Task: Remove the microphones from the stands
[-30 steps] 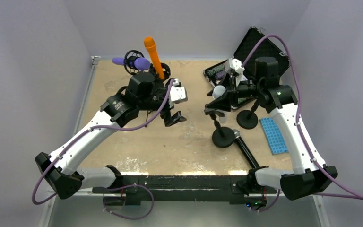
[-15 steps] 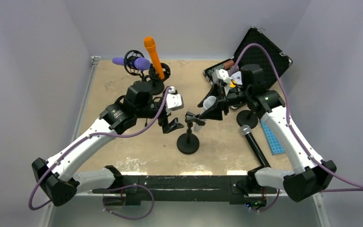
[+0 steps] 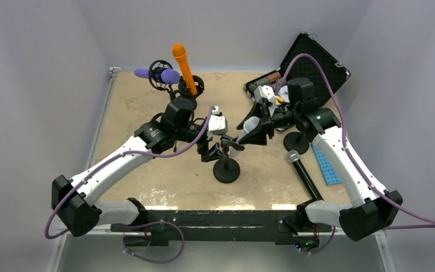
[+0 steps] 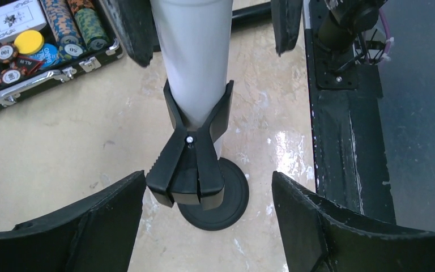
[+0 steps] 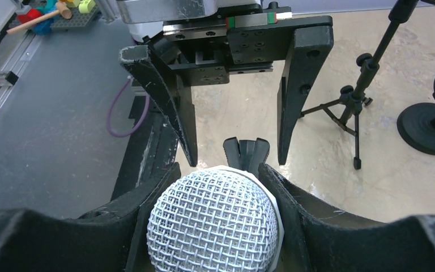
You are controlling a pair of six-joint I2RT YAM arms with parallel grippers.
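A white microphone (image 3: 248, 128) with a mesh head (image 5: 215, 221) sits tilted in the black clip (image 4: 195, 141) of a small stand whose round base (image 3: 226, 170) rests on the table. My right gripper (image 3: 256, 129) is shut on the microphone's head end, its fingers (image 5: 147, 198) pressing both sides of the mesh. My left gripper (image 3: 214, 152) is open at the clip. In the left wrist view its gripper (image 4: 207, 226) has one finger on each side of the clip's tail, not touching. The right wrist view shows this open gripper (image 5: 235, 141) facing the microphone.
A black microphone (image 3: 303, 173) lies at the front right beside a blue pad (image 3: 325, 161). A second stand base (image 3: 296, 143) and an open case of poker chips (image 3: 311, 62) are behind. Orange (image 3: 184, 68) and purple (image 3: 161, 73) microphones stand at the back left.
My right gripper carried the microphone and its stand leftward to the middle of the table, then held still. My left gripper moved right until its open fingers flank the clip.
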